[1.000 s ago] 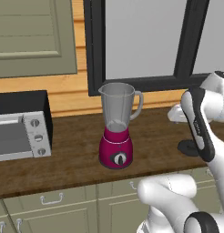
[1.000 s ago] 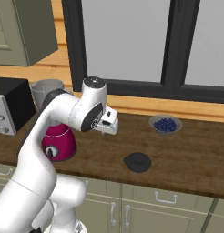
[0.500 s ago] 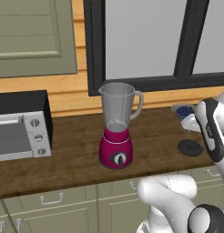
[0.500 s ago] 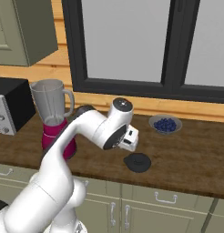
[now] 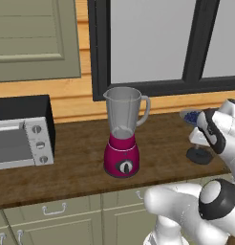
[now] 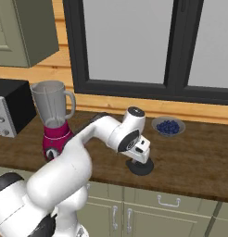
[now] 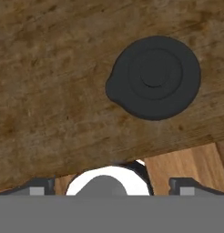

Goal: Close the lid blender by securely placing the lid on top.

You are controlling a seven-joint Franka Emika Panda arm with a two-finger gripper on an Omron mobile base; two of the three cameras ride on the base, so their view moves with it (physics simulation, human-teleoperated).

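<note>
The lid (image 7: 154, 77) lies flat on the wooden surface (image 7: 50, 91), near its front edge, well apart from the blender (image 5: 122, 134), which stands upright further along the same surface with its jar mouth uncovered. The hand (image 6: 140, 152) hangs directly above the lid with its fingers spread wide and nothing between them; in the hand view the two fingertips (image 7: 38, 185) sit at the lower corners, and the lid lies off-centre toward the upper right of that view. Judgement: the step in hand is the approach to pick up the lid; no grasp is made and the placement on the jar is not yet begun. The next move calls for centring the hand over the lid, descending until the fingers straddle its rim, and closing firmly; the lid is low and flat, so little edge is offered to grip. A small bowl of dark berries (image 6: 168, 126) stands just behind the lid, and a toaster oven (image 5: 23, 139) sits at the far end beyond the blender. No brand, label or legible writing is visible on any item.
</note>
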